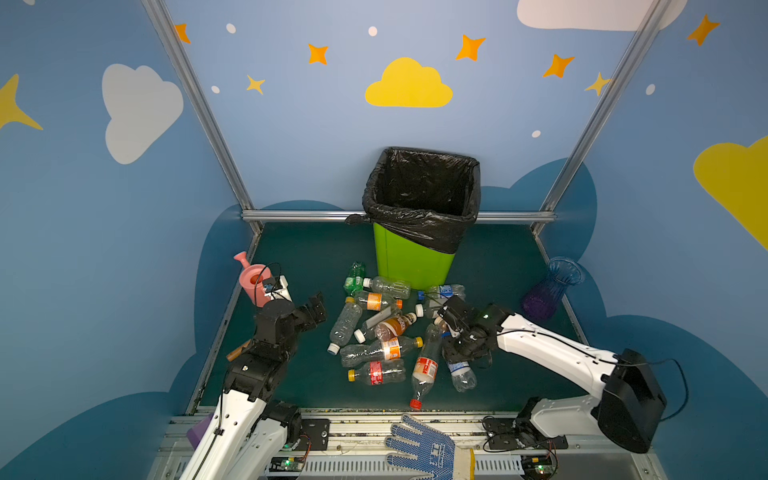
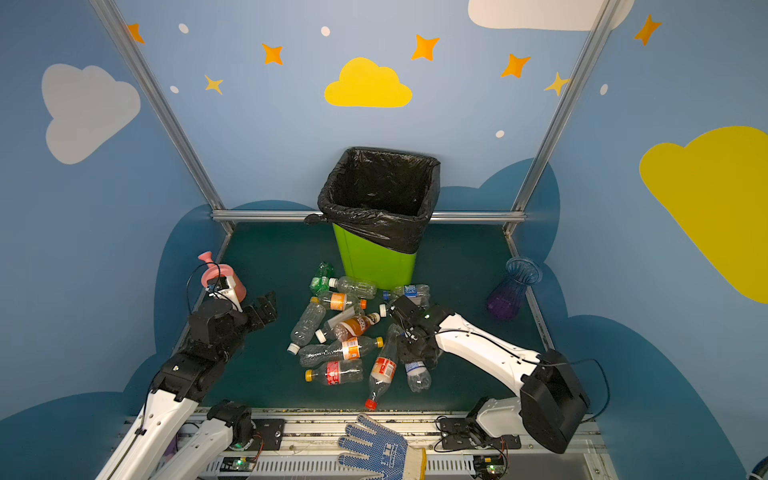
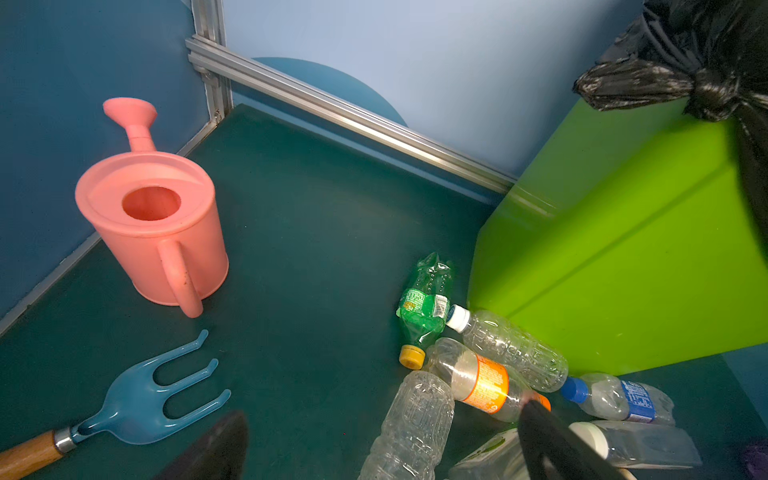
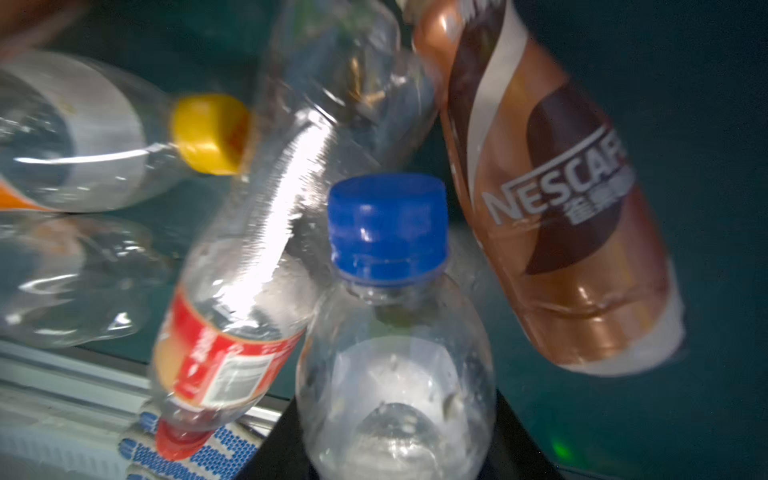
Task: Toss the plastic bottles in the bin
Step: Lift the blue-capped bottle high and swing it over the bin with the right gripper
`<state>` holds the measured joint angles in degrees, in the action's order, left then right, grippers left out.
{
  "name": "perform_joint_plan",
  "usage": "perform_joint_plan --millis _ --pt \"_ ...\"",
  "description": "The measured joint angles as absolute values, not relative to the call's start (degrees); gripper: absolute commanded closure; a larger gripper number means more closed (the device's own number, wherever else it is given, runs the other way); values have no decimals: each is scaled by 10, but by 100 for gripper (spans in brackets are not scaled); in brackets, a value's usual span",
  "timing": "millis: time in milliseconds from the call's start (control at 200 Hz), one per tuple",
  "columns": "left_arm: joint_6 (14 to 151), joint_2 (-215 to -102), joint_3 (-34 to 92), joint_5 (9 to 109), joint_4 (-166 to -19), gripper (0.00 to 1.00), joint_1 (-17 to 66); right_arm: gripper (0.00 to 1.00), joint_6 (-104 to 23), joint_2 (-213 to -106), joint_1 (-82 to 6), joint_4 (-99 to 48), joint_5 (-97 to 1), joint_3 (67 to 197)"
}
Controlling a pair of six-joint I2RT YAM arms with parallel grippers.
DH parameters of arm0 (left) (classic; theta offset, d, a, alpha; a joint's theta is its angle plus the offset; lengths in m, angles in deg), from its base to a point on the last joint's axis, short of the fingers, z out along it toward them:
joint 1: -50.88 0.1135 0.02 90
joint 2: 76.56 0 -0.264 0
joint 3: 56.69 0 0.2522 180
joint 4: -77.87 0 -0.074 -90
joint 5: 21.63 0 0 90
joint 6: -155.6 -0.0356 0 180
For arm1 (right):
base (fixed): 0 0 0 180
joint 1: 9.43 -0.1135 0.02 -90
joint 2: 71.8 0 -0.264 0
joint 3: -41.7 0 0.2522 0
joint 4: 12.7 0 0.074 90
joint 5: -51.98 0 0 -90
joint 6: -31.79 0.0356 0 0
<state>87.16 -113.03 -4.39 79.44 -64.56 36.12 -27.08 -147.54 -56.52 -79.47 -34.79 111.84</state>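
The bottles (image 1: 382, 328) lie in a loose heap on the counter (image 1: 299, 257), right in front of the bin (image 1: 411, 257), the nearest ones touching its green wall. The bin stands upright with its liner open, and no bottle shows inside it.

The right pincer (image 1: 459, 353) is down at the side of the heap away from the bin, closed across the body of a clear blue-capped bottle (image 4: 395, 332), with the cap pointing back toward the bin. I cannot tell whether that bottle is clear of the counter. The left pincer (image 1: 316, 309) hangs wide open and empty, off to the bin's left near the watering can (image 1: 253, 282).

These bottles look empty, so they are probably very light. The walls are thin and several are already dented, so a hard squeeze would likely crumple one and a light squeeze may let the smooth plastic slip. The firmest hold is probably at the shoulder just under the cap, or across the labelled middle. Neighbours leaning on the gripped bottle may roll when it is raised.
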Motion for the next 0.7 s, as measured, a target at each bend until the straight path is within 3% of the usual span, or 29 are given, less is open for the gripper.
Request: perform_joint_plan --millis 325,541,701 --pt "881 -1170 -73 794 -654 0 370 55 -407 -1377 -473 -835 -209 1485" --pt "890 -1202 -74 787 -671 0 374 53 -547 -1309 -452 -675 -139 1678" --pt "896 -1217 -74 779 -677 0 374 51 -601 -1355 -442 -584 -148 1798"
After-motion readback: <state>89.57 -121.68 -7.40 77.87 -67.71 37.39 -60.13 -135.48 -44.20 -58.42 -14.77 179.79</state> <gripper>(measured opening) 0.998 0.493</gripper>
